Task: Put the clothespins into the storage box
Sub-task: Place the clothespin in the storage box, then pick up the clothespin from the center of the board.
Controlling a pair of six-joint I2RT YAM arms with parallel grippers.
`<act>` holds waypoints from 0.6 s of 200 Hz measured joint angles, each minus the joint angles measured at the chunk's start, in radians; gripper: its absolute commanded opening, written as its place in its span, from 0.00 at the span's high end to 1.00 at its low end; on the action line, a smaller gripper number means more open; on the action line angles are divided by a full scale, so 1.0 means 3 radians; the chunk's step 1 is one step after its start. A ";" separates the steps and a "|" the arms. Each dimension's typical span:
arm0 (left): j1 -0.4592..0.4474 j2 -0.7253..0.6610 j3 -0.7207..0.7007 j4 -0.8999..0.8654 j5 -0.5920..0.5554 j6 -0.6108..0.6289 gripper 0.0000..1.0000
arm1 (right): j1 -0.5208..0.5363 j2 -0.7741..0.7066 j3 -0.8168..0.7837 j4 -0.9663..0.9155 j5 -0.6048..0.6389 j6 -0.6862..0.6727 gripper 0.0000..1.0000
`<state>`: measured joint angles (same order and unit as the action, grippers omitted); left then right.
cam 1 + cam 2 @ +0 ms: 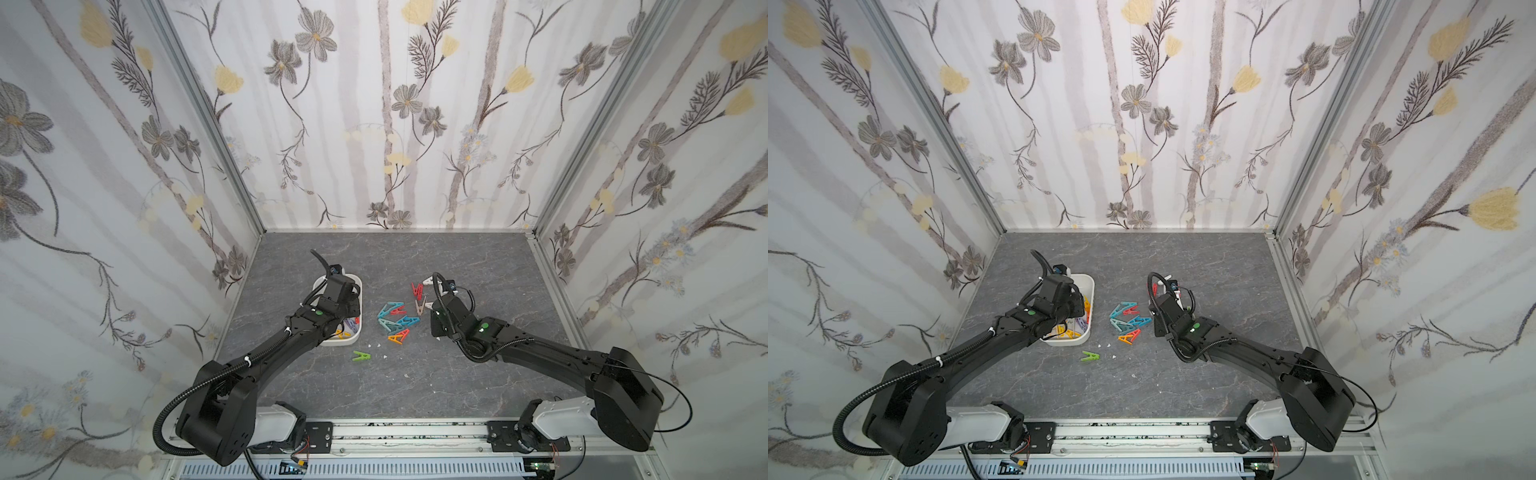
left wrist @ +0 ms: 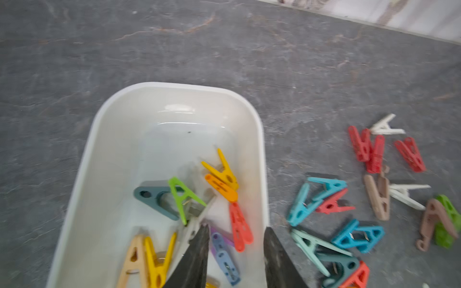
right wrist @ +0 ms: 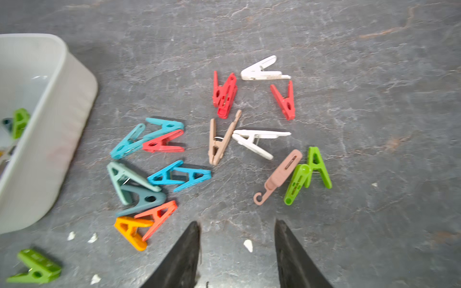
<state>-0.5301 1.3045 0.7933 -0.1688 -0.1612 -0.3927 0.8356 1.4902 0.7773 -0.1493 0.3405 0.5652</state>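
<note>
Inspector: Left end effector [image 2: 235, 256]?
Operator: Above the storage box [image 2: 174, 87], jaws parted, empty; apparently placed for a drop.
Inspector: Right end effector [image 3: 237, 254]?
Operator: Jaws apart, empty, over loose clothespins [image 3: 179, 175] on the worktop [image 3: 349, 224] beside the box, likely for picking.

In a top view, the left arm [image 1: 257, 357] is stretched from lower left toward the centre, and the right arm [image 1: 540, 349] from lower right. The left gripper [image 2: 237, 228] and right gripper [image 3: 237, 222] are shown with fingers [image 2: 197, 254] parted and empty.

White storage box [image 2: 159, 99]; clothespins [image 3: 189, 177] red, teal, blue, green, orange, beige, white; grey veined tabletop [image 3: 374, 74]
</note>
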 measured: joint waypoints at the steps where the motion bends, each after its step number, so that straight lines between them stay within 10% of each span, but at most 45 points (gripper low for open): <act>1: -0.0009 -0.0003 0.0000 0.0000 0.0004 -0.0001 0.63 | 0.0000 -0.0006 -0.0008 0.0010 -0.0015 -0.0003 0.49; 72: -0.0685 0.0370 -0.0104 0.0443 0.0563 -0.0177 0.62 | -0.0264 -0.0239 -0.0345 0.0565 -0.0816 -0.0080 0.50; 120: -0.0698 0.1385 0.0802 0.0665 0.0662 -0.0170 0.64 | -0.0635 -0.0284 -0.0408 0.0521 -0.0788 -0.0055 0.50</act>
<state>-0.7395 1.7199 1.0340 0.0307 0.0376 -0.4438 0.6453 1.4052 0.6548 0.0071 0.1040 0.5488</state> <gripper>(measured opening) 0.365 0.499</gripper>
